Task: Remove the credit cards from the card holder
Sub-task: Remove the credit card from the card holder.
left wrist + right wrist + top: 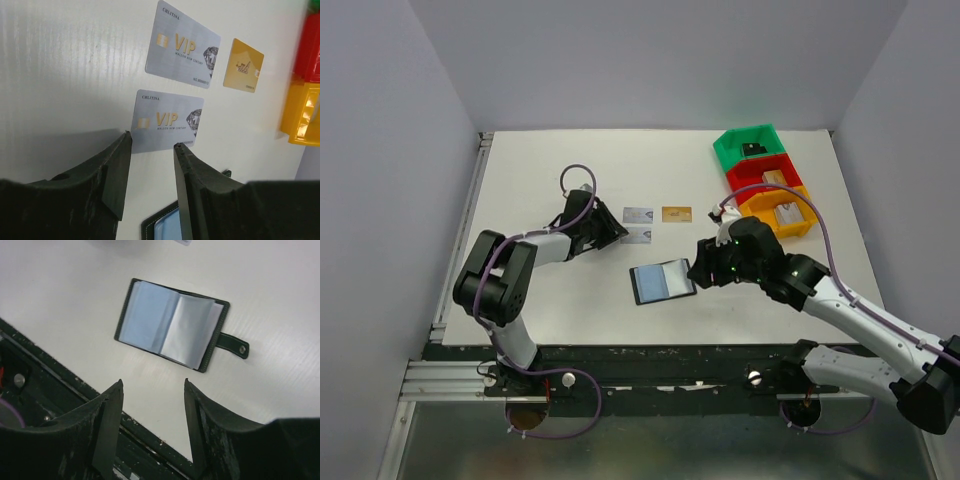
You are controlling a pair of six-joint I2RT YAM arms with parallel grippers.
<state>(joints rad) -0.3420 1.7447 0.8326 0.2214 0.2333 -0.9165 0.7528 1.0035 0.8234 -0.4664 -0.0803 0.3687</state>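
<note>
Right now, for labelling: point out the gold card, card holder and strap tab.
gold card [243, 65], left wrist view, its centre.
card holder [150, 315], right wrist view, left inner pocket.
strap tab [233, 343], right wrist view, mid strap.

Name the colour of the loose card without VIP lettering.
The card is gold, best seen in the left wrist view.

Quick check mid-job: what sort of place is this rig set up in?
Most likely a lab test cell: a white table boxed in by plain grey walls, an aluminium mounting rail at its near edge, and coloured plastic bins in the far right corner.
</note>
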